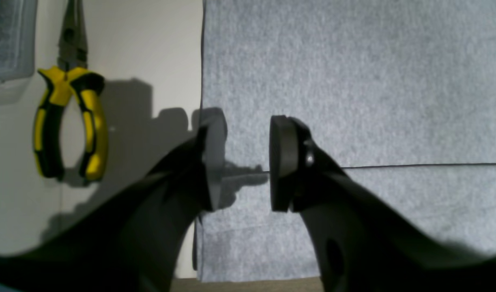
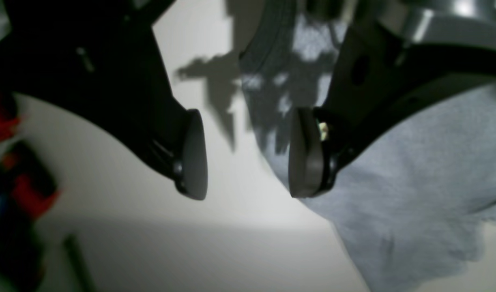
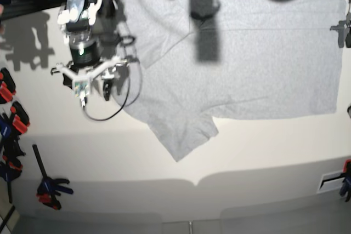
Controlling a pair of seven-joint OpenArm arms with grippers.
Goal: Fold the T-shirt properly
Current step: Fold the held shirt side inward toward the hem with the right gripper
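The light grey T-shirt (image 3: 258, 53) lies spread flat across the far half of the white table, one sleeve (image 3: 184, 135) pointing toward the front. My right gripper (image 3: 94, 91) hangs just off the shirt's left edge. In the right wrist view it (image 2: 248, 156) is open with nothing between its pads, white table under the gap and grey cloth (image 2: 414, 182) beside one finger. My left gripper (image 1: 243, 162) is open too, well above the shirt (image 1: 353, 81) close to its straight edge, where one layer's edge crosses under the gap. Nothing is held.
Yellow-handled pliers (image 1: 69, 117) lie on the table just off the shirt's edge, beside a grey box (image 1: 8, 40). Red and black clamps (image 3: 11, 113) and another clamp (image 3: 49, 187) sit along the table's left side. A black cable (image 3: 104, 113) loops below the right gripper.
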